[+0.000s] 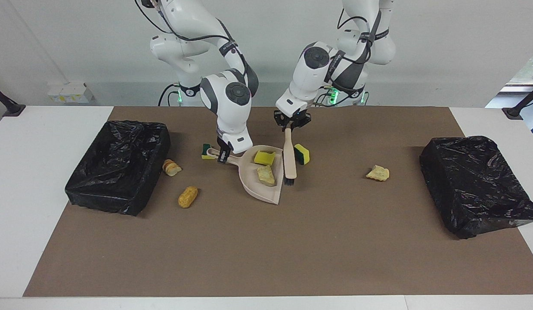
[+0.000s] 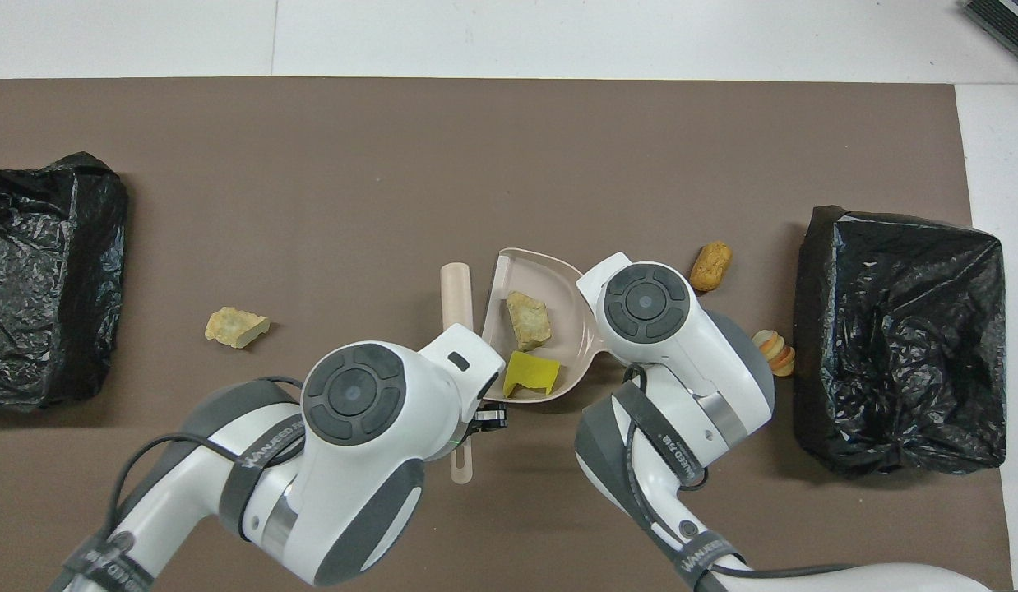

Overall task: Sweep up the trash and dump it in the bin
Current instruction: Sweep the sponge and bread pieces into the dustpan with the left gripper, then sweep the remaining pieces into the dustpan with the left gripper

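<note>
My right gripper [image 1: 224,156] is shut on the handle of the beige dustpan [image 1: 251,181], which rests on the brown mat. A yellow sponge chunk [image 1: 264,157] and a tan bread piece [image 1: 265,175] lie in the pan [image 2: 552,276]. My left gripper [image 1: 290,125] is shut on the beige brush [image 1: 289,160], whose bristles point down beside the pan's open edge. A green-faced sponge [image 1: 302,153] lies just outside, beside the brush toward the left arm's end. Another green-faced sponge [image 1: 205,151] sits by the pan's handle. In the overhead view the right gripper is hidden under its wrist.
A black-lined bin [image 1: 120,165] stands at the right arm's end, with a bread slice [image 1: 171,167] and a golden piece [image 1: 187,196] near it. A second black-bagged bin [image 1: 477,185] stands at the left arm's end, with a tan piece [image 1: 377,173] between it and the brush.
</note>
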You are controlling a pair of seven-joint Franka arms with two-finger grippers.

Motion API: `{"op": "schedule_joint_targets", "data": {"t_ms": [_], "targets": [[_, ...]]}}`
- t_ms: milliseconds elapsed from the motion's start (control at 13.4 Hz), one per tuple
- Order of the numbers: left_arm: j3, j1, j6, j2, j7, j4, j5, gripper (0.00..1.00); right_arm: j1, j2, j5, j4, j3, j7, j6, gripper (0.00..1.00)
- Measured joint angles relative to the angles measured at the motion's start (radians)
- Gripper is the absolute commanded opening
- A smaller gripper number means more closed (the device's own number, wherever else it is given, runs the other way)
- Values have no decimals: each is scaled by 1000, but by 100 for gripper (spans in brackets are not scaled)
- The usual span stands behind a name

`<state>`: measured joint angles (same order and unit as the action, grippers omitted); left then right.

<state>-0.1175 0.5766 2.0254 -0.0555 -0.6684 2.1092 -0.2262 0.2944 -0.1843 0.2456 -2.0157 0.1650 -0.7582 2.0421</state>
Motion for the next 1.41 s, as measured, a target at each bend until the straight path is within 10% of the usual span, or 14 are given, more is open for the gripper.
{"op": "schedule_joint_targets", "data": {"t_ms": [521, 1116, 1413], "targets": [[17, -273, -296, -138, -181, 29, 105, 0, -40, 10, 7, 2, -1, -205, 1, 0], [18, -585, -192, -235, 11, 270, 178, 0, -32, -4, 53, 20, 1, -261, 34, 0], [-7, -525, -9, -236, 112, 413, 178, 0, -1, -40, 53, 21, 2, -184, 49, 0]]}}
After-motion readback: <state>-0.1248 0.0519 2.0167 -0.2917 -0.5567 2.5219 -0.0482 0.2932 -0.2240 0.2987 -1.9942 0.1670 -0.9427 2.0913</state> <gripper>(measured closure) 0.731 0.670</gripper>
